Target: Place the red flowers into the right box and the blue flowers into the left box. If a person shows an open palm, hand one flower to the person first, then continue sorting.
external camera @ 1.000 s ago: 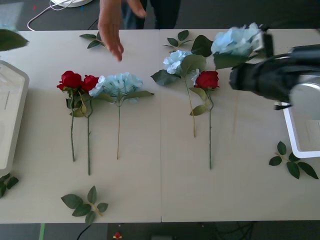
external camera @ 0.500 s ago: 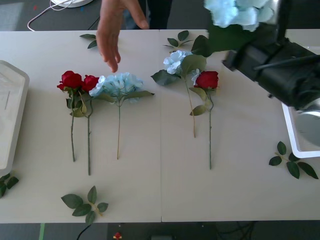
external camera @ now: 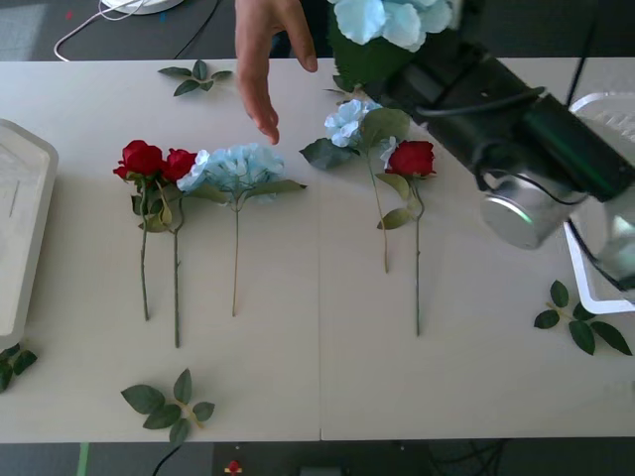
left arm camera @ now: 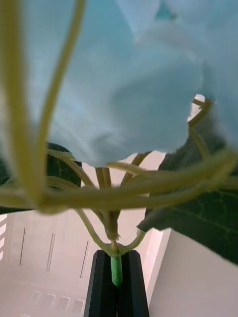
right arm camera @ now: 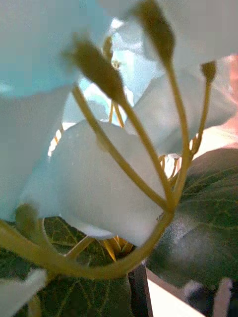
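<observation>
Raised at twelve o'clock beyond the table's far edge (external camera: 119, 61), a pale blue flower (external camera: 392, 18) is carried by the right arm; its grip cannot be told. A second blue flower (left arm camera: 115, 270) is clamped by the left gripper (left arm camera: 116, 285). A person's hand (external camera: 266, 55) is held open at eleven o'clock.

A robot test lab: plain white table (external camera: 317, 377), loose white cable (external camera: 89, 25) on dark floor (external camera: 60, 25) behind.

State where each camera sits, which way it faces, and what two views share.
Front: above the arms, facing down at the table; right arm holds up a blue flower near a person's hand.
Right wrist: on that arm, facing this flower's petals, shared with front.
Left wrist: left claw shut on another blue flower's stem, over a white box.
</observation>
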Robot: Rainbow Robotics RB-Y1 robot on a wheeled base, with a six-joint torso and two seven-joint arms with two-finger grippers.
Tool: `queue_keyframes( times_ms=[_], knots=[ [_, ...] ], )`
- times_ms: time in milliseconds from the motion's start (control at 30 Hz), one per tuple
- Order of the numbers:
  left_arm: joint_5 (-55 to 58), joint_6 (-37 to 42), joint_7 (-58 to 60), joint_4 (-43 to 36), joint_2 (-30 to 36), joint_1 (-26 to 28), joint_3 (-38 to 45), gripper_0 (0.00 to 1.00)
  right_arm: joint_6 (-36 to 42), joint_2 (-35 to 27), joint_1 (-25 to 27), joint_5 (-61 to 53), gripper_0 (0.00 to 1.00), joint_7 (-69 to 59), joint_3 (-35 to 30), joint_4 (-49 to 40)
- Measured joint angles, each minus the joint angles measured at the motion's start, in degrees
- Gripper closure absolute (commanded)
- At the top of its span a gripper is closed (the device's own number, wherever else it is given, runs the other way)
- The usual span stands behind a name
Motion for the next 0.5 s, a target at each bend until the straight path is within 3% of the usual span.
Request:
queue_keyframes(
  times_ms=[500],
  knots=[
    [0.00, 0.00, -0.01, 0.02, -0.02, 0.00, 0.00, 1.00, -1.83, 4.82, -4.34, -0.05, 1.00, -0.10, 1.69, 6.01]
  ],
)
